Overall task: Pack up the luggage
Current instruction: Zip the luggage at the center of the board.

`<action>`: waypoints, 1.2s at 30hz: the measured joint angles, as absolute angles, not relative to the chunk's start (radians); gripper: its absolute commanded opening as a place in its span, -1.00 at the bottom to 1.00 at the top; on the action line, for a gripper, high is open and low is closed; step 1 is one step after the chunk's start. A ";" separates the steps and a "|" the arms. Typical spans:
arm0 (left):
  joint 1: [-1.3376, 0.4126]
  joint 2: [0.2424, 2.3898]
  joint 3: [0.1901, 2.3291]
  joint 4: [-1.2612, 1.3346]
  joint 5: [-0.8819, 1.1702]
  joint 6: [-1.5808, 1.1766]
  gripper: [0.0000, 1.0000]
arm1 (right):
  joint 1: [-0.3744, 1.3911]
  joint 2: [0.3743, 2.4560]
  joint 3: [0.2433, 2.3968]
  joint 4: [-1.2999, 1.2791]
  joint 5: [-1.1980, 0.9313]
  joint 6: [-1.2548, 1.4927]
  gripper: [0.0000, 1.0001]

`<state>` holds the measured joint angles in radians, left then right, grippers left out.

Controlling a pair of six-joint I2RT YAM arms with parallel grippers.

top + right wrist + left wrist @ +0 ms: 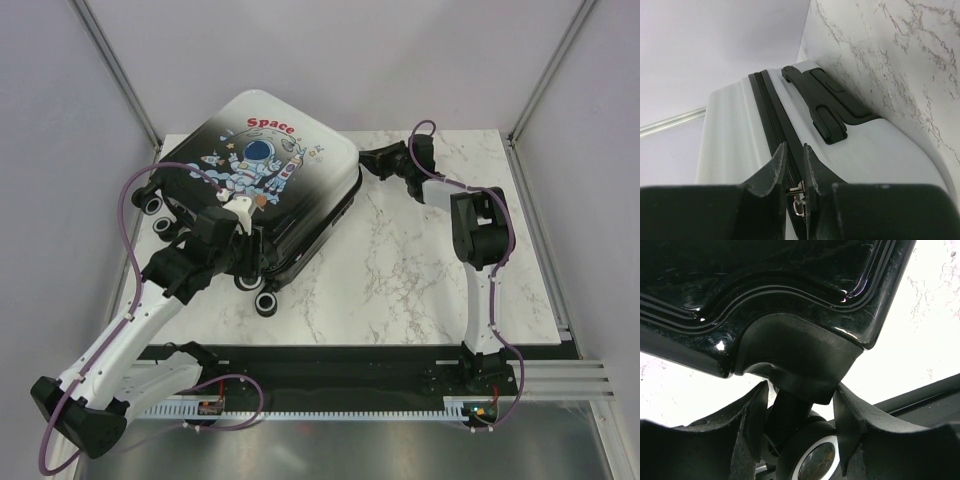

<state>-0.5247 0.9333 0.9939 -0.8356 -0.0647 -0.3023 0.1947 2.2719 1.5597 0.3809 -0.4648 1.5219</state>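
Marble worktop [440,290] carrying the suitcase [260,190], which lies print side up with its shells together; the slab extends to the suitcase's right and near side. At the suitcase's near-left corner, the left fingers [750,430] are closed on a wheel [812,455]. At its right edge, the right fingers [772,170] stand narrowly apart around the zip pull [796,189]; contact cannot be told.
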 measured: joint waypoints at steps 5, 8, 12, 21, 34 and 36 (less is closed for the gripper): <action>-0.525 0.933 0.994 -0.836 -0.065 -0.302 -0.95 | 0.195 2.269 1.557 0.381 -0.463 1.496 -1.00; -0.525 0.929 0.994 -0.836 -0.065 -0.302 -0.95 | 0.195 2.244 1.533 0.376 -0.450 1.473 -1.00; -0.525 0.897 0.984 -0.839 -0.072 -0.302 -0.95 | 0.196 2.192 1.480 0.364 -0.424 1.423 -1.00; -0.525 0.825 0.958 -0.867 -0.071 -0.303 -0.95 | 0.197 2.077 1.423 0.214 -0.401 1.257 -1.00; -0.526 0.768 0.931 -0.876 -0.016 -0.304 -0.95 | 0.209 1.883 1.322 -0.002 -0.334 0.967 -1.00; -0.526 0.753 0.926 -0.879 -0.003 -0.304 -0.95 | 0.209 1.852 1.302 -0.033 -0.324 0.934 -1.00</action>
